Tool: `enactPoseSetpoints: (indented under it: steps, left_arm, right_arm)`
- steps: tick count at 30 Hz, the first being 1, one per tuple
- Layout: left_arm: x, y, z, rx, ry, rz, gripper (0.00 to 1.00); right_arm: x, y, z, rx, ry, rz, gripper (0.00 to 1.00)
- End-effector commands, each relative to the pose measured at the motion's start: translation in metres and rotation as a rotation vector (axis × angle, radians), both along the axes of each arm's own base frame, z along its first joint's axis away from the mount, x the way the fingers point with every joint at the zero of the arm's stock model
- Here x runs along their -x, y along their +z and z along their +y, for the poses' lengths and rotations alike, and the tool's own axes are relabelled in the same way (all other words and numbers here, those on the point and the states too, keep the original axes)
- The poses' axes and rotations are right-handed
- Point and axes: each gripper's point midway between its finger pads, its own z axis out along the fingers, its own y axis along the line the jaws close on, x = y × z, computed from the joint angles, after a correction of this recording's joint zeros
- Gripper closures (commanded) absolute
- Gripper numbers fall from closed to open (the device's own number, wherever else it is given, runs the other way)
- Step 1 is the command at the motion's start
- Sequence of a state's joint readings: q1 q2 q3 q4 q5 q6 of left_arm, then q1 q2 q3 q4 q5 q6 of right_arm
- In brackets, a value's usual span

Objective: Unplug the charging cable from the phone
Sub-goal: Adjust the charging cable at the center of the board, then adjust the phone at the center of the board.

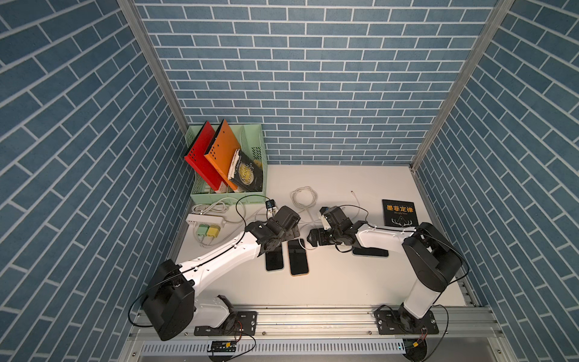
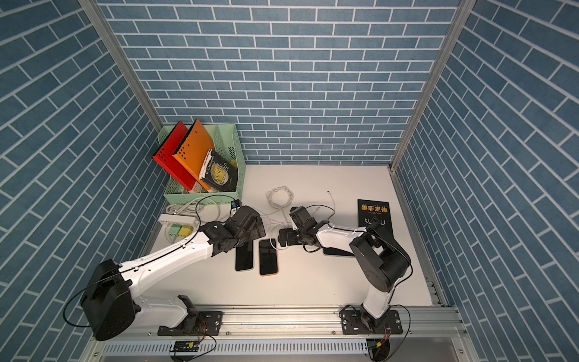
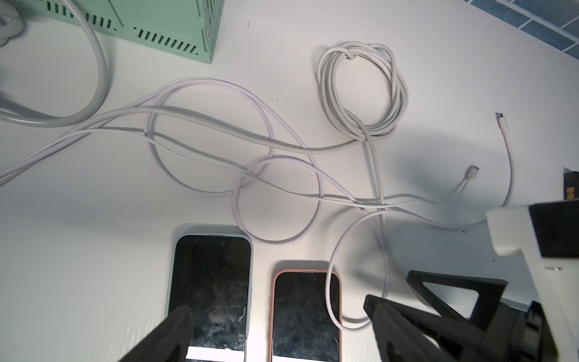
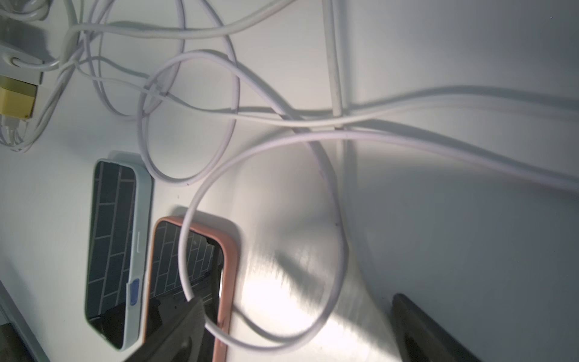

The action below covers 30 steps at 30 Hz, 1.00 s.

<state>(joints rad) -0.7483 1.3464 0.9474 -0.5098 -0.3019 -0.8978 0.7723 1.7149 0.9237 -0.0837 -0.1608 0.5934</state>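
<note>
Two phones lie side by side in both top views, one in a pale blue case (image 1: 274, 260) (image 3: 210, 275) and one in a pink-orange case (image 1: 298, 258) (image 3: 305, 313) (image 4: 191, 275). A white charging cable (image 3: 328, 282) (image 4: 188, 238) loops over the pink-orange phone's far corner. No plug shows in either phone, and the pink-orange phone's near end is out of the wrist views. Two loose cable ends (image 3: 502, 120) lie on the table. My left gripper (image 3: 282, 332) (image 1: 289, 233) hangs open over the phones' far ends. My right gripper (image 4: 297, 332) (image 1: 313, 238) is open, with the cable loop between its fingers.
A third dark phone (image 1: 369, 251) lies under my right arm. A green basket (image 1: 250, 194) of books stands at the back left, with a power strip (image 1: 205, 219) and chargers in front of it. A coiled white cable (image 1: 304, 197) and a black book (image 1: 399, 213) lie further back.
</note>
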Motion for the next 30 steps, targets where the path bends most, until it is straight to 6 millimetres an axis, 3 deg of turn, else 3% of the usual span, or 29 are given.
enactPoseSetpoints:
  steps: [1,5,13,17,30]
  left_arm:
    - [0.001,-0.005,0.006,-0.027,0.007,0.005,0.05]
    - [0.001,-0.004,0.007,-0.026,0.005,0.001,0.05]
    - [0.001,-0.006,0.011,-0.032,0.000,-0.001,0.05]
    - [-0.003,-0.009,0.009,-0.031,-0.009,0.003,0.05]
    - [-0.008,-0.010,0.007,-0.041,-0.019,0.009,0.05]
  right_arm:
    - [0.007,0.013,-0.028,0.065,-0.115,0.020,0.01]
    - [0.013,0.025,-0.060,0.067,-0.254,0.010,0.01]
    - [0.049,0.027,-0.152,0.003,-0.596,0.038,0.00]
    - [0.063,0.021,-0.186,-0.013,-0.723,0.057,0.00]
    - [0.065,-0.006,-0.221,-0.026,-0.915,0.120,0.00]
